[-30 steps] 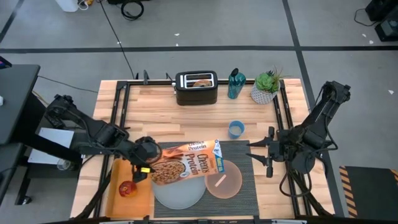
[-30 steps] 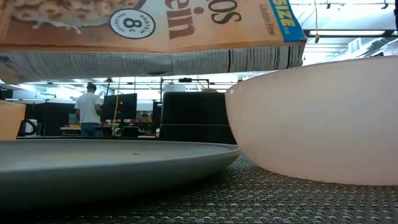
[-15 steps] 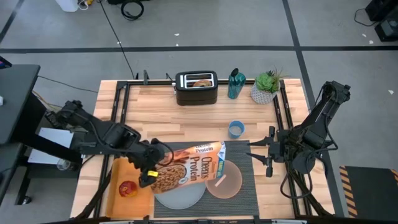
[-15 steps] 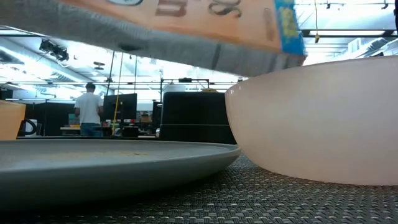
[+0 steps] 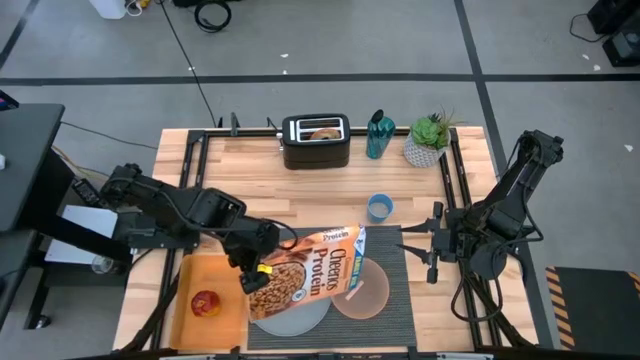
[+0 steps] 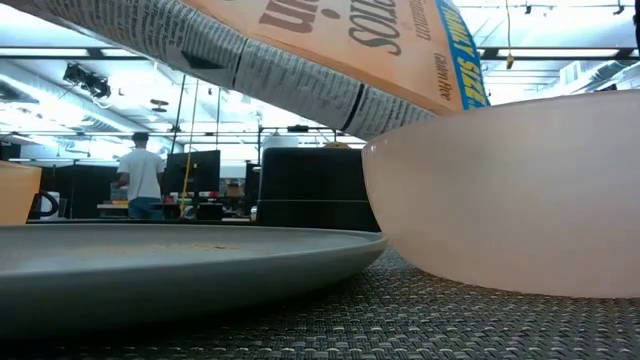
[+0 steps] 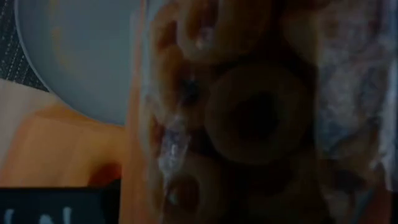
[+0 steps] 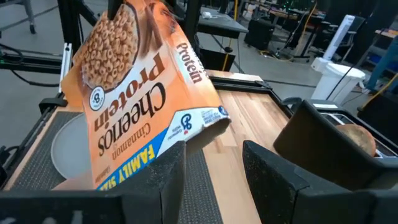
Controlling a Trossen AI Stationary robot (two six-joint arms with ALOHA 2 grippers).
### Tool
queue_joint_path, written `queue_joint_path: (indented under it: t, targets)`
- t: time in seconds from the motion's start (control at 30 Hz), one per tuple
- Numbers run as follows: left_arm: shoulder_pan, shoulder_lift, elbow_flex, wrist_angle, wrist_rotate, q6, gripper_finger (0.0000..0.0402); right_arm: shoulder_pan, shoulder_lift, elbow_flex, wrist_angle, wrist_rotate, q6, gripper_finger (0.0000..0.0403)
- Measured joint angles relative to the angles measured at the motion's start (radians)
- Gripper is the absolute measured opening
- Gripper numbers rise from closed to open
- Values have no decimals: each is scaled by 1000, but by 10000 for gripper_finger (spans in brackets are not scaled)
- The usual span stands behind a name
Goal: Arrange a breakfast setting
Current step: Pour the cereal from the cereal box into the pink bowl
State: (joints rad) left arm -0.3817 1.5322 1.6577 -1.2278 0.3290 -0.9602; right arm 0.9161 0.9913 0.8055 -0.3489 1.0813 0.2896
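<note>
My left gripper (image 5: 256, 268) is shut on an orange Cheerios cereal box (image 5: 310, 265), held in the air over the pale grey plate (image 5: 290, 312) and the pink bowl (image 5: 365, 290). Both rest on the dark ribbed placemat (image 5: 395, 300). The box slants, and its top end (image 8: 202, 124) is low over the bowl's rim (image 6: 400, 135). A pale spoon (image 5: 353, 293) lies in the bowl. The red apple (image 5: 205, 303) sits on the orange tray (image 5: 190, 280). The bagel (image 5: 323, 130) sticks out of the black toaster (image 5: 315, 142). My right gripper (image 5: 418, 250) is open and empty at the placemat's right edge. My left gripper holds the cereal box by its bottom end (image 5: 265, 278), coming from the table's left side. The box itself hides the fingers, and the left wrist view shows mostly the box face (image 7: 249, 112) close up. The box is lifted clear and tilted, with its top end lower, toward the bowl.
A blue cup (image 5: 379, 207) stands just beyond the placemat. A teal bottle (image 5: 376, 135) and a potted plant (image 5: 428, 140) stand at the far edge beside the toaster. Bare wood lies between the toaster and the placemat.
My left gripper has moved toward the table's right edge with the cereal box and turned. The box has gone from lying level over the plate to slanting, and its top end has dropped toward the pink bowl.
</note>
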Motion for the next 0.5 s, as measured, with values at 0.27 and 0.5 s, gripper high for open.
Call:
queue_joint_path:
  t: [0.27,0.5]
  targets:
    - [2,1,0,-3,-37,61,196,0,0,0,-1,0,-5,167]
    - [-19,2,-2,16,-65,82,196,0,0,0,19,5,-3,167]
